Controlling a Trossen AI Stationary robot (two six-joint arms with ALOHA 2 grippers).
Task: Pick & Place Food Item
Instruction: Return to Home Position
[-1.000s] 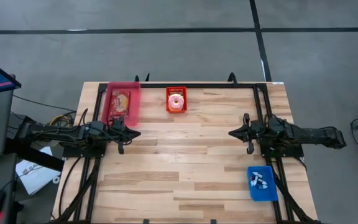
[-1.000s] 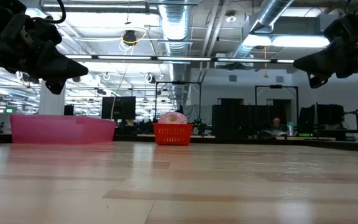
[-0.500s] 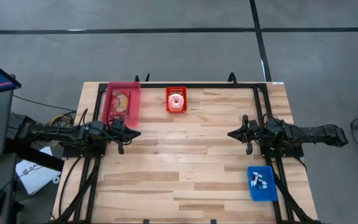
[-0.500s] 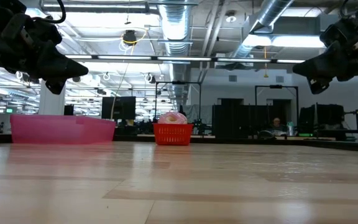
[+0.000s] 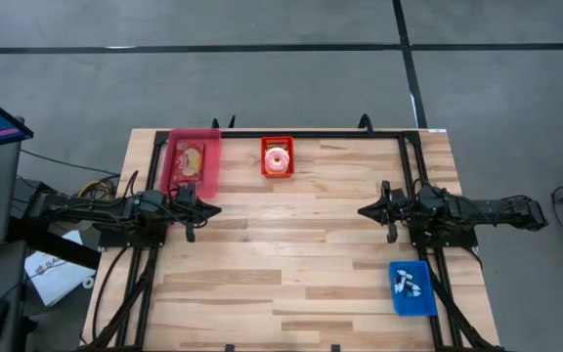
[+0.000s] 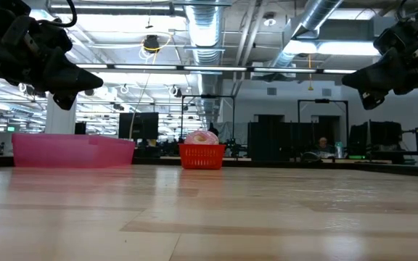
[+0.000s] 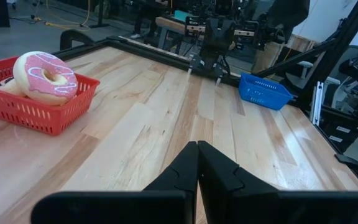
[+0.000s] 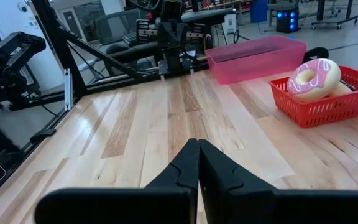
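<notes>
Jaws closed and empty on left gripper (image 5: pixel 203 209) and right gripper (image 5: pixel 367 209) over the bench (image 5: pixel 291 254); watch that the right arm (image 5: pixel 477 211), folding home, doesn't clip the blue bin (image 5: pixel 413 306) holding the small white-and-blue pieces (image 5: pixel 409 282) beside it.

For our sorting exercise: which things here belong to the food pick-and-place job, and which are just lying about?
Job: blue bin, pink bin, red basket, doughnut; left tool and right tool, shut above the table.
Lying about: paper, cables, both off it.
</notes>
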